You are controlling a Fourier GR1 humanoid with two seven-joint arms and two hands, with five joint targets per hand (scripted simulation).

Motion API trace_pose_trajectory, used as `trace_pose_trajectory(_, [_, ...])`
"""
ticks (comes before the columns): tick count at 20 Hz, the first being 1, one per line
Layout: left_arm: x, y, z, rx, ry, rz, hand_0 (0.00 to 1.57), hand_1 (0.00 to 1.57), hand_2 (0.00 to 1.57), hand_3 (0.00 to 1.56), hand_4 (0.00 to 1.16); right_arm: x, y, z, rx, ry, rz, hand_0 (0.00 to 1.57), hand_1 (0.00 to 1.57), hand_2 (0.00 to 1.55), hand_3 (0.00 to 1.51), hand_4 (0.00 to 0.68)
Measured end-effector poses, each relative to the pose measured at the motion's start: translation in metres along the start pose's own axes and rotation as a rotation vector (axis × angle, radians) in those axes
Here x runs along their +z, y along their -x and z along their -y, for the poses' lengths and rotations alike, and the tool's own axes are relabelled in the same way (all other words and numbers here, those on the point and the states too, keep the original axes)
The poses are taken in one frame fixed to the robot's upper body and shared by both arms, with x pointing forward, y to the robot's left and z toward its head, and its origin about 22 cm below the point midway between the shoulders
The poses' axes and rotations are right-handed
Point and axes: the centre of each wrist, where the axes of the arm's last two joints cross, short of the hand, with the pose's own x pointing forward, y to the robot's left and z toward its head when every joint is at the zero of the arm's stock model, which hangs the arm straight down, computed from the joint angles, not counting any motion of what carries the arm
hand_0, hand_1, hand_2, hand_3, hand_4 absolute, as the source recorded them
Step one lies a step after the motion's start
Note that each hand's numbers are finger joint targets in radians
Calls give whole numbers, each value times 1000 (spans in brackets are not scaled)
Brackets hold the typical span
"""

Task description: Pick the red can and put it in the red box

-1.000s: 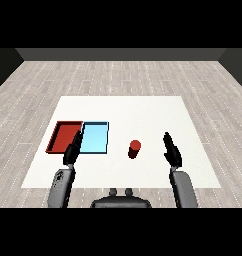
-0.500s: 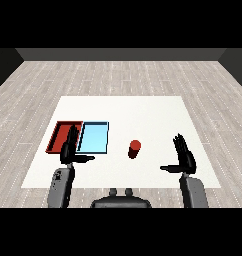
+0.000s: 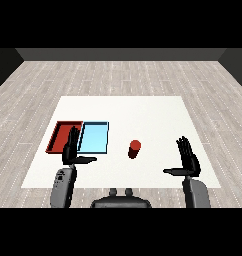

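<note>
A small red can (image 3: pixel 134 148) stands upright on the white table (image 3: pixel 143 112), right of the two trays. The red tray (image 3: pixel 60 135) lies at the left, with the light blue tray (image 3: pixel 94 137) right beside it. My right hand (image 3: pixel 188 161) is raised to the right of the can, well apart from it, fingers straight and thumb pointing left. My left hand (image 3: pixel 71 149) is up in front of the near edges of the trays, open as well, covering part of the red tray's right side. Neither hand holds anything.
The table's near edge runs just past my forearms. Grey wood floor surrounds the table on all sides.
My right hand has drifted right and slightly nearer, away from the can, with its thumb spreading out. The left hand has hardly moved. The can stays put.
</note>
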Motion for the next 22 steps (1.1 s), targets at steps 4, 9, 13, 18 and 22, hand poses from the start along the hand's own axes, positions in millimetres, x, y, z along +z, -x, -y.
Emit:
trace_pose_trajectory(4, [-2, 4, -1, -14, -5, 3, 0, 0, 0, 0, 0, -2, 4, -1, 0, -6, 8, 0, 0, 0, 0, 0])
trace_pose_trajectory(9, [-3, 2, -6, -21, -10, 0, 0, 0, 0, 0, 0, -9, -3, -11, -4, -24, 10, 0, 0, 0, 0, 0])
trace_pose_trajectory(13, [2, 2, -8, -30, -17, 1, 0, 0, 0, 0, 0, -25, 2, -16, -23, -34, -6, 0, 0, 0, 0, 0])
trace_pose_trajectory(18, [-9, 6, -2, -28, -20, -4, 0, 0, 0, 0, 0, -31, 5, -29, -56, -35, -32, 0, 0, 0, 0, 0])
trace_pose_trajectory(22, [-5, 12, -4, -22, -24, -2, 0, 0, 0, 0, 0, -46, 14, -33, -95, -40, -62, 0, 0, 0, 0, 0])
